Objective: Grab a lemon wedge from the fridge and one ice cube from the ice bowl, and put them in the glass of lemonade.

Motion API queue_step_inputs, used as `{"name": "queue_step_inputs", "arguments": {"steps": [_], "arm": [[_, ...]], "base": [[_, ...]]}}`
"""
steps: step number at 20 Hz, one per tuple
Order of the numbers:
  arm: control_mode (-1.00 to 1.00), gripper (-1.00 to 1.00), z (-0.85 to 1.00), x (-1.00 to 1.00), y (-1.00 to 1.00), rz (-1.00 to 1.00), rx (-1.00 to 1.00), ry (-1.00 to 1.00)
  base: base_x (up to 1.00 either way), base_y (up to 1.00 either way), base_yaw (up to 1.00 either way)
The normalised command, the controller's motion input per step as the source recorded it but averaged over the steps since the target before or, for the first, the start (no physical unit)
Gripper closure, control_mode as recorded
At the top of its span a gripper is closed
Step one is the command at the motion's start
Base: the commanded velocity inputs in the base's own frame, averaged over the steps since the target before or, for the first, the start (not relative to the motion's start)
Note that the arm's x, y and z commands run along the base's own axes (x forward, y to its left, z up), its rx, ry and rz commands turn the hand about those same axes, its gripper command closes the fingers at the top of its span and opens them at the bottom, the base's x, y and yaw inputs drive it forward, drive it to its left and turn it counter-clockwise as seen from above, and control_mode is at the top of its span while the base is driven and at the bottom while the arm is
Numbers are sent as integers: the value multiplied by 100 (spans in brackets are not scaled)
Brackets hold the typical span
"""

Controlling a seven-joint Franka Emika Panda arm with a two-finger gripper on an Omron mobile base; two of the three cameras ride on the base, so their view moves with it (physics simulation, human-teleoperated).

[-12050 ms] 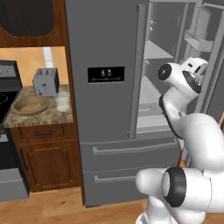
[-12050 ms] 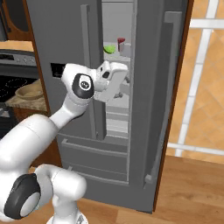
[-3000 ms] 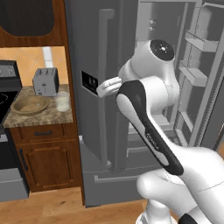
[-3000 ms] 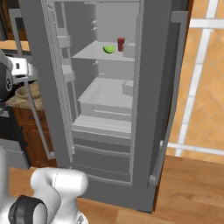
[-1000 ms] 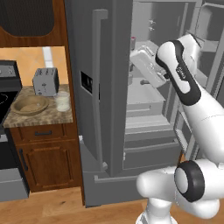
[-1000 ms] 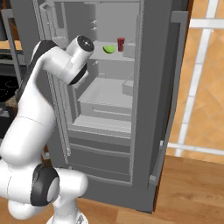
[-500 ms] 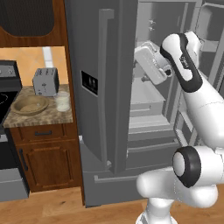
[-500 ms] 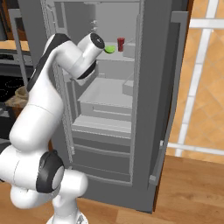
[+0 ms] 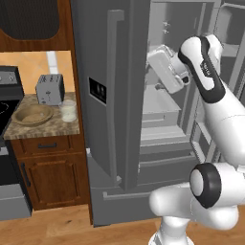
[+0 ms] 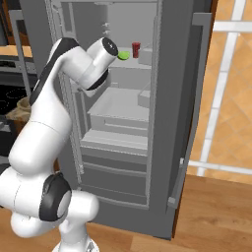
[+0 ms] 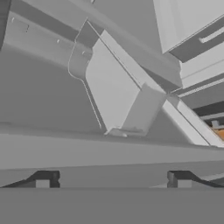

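A rendered kitchen: a tall dark-grey fridge (image 9: 124,95) stands with its doors swung open beside a wooden cabinet topped by a speckled counter (image 9: 43,127), with wood flooring below. The claw (image 11: 111,180) is raised inside the open fridge at upper-shelf height; in the hand view its two dark fingertips (image 11: 43,179) stand well apart with nothing between them, so it is wide and empty, looking at grey shelves and door bins. Just beyond the hand, on the upper shelf in the right base view, lies the lemon wedge (image 10: 123,55), a small yellow-green piece, with a small red cup (image 10: 136,48) just past it. Far out from the claw, on the counter beyond the open left door, sit the tan ice bowl (image 9: 32,114), the glass of lemonade (image 9: 68,110) just beside it, and a toaster (image 9: 50,89) behind them; the ice cube is too small to make out. By my judgement only the door opening is done: the wedge is ungrasped, and the ice cube and both drops into the glass remain.
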Motion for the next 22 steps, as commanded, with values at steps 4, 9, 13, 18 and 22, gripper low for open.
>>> {"name": "queue_step_inputs", "arguments": {"steps": [4,9,13,18,22], "arm": [[-100,-100,9,-8,-80,-5,17,0],[-100,-100,8,31,-16,-1,10,5],[-100,-100,-14,64,43,0,0,10],[-100,-100,-8,6,68,0,0,10],[-100,-100,0,-15,74,1,0,9]], "base": [[0,0,0],[0,0,0],[0,0,0],[0,0,0],[0,0,0]]}}
